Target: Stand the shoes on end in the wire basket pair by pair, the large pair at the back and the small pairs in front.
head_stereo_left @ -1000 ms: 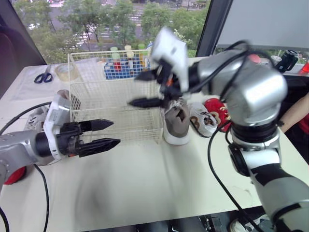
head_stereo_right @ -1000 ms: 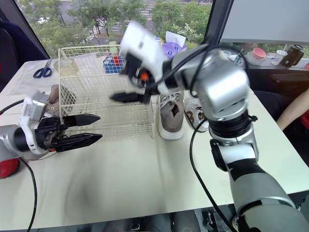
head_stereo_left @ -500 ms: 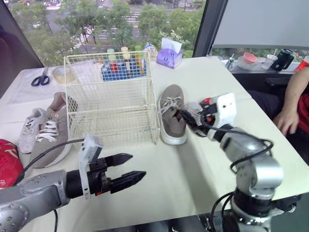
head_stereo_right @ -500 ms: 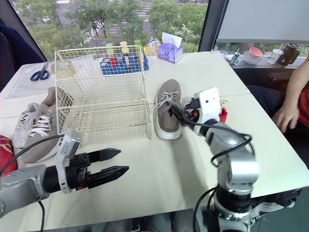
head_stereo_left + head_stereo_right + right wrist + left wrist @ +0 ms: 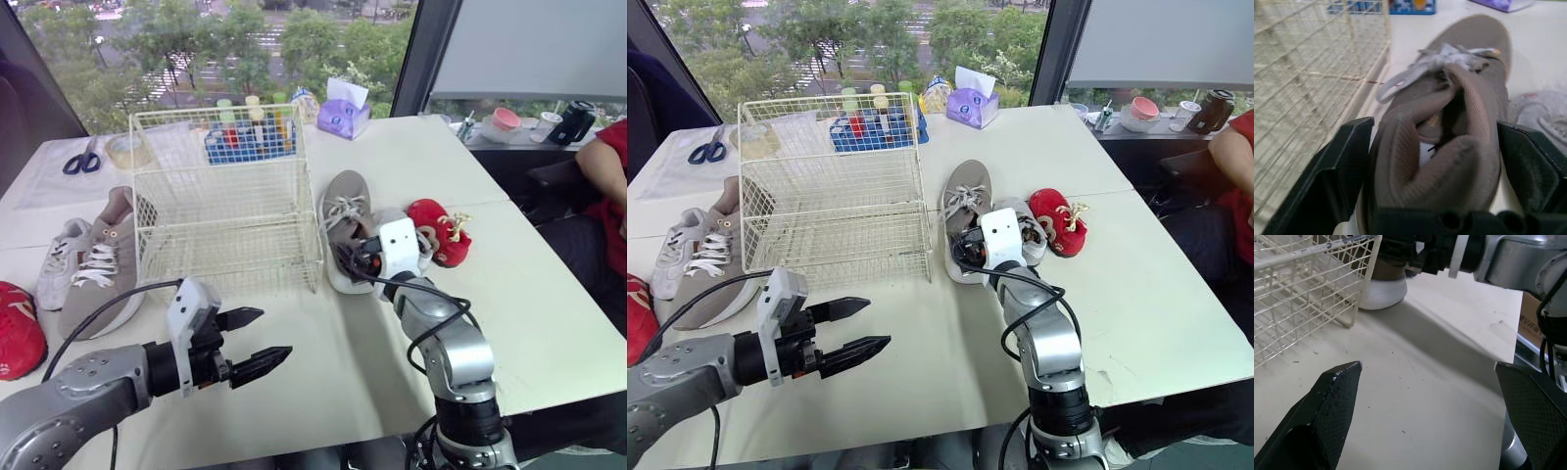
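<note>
The wire basket (image 5: 225, 201) stands on the table, nothing inside it. A large taupe shoe (image 5: 343, 215) lies flat just right of it. My right gripper (image 5: 351, 259) is open at that shoe's heel (image 5: 1444, 161), one finger on each side. Its mate (image 5: 103, 264) lies left of the basket beside a small grey-white shoe (image 5: 59, 257) and a red shoe (image 5: 15, 328). Another small grey-white shoe (image 5: 416, 235) and red shoe (image 5: 439, 227) lie on the right. My left gripper (image 5: 272, 333) hovers open over the table in front of the basket, holding nothing.
Behind the basket sit a blue rack of bottles (image 5: 250, 137), a tape roll (image 5: 125, 147), scissors (image 5: 83, 155) and a purple tissue box (image 5: 343, 116). A person in red (image 5: 607, 157) sits at the right edge. The basket's corner (image 5: 1359, 293) is close to my left gripper.
My right arm dropped from high above the basket and its gripper moved in to straddle the taupe shoe's heel. The left gripper moved lower in front. The person's arm pulled back.
</note>
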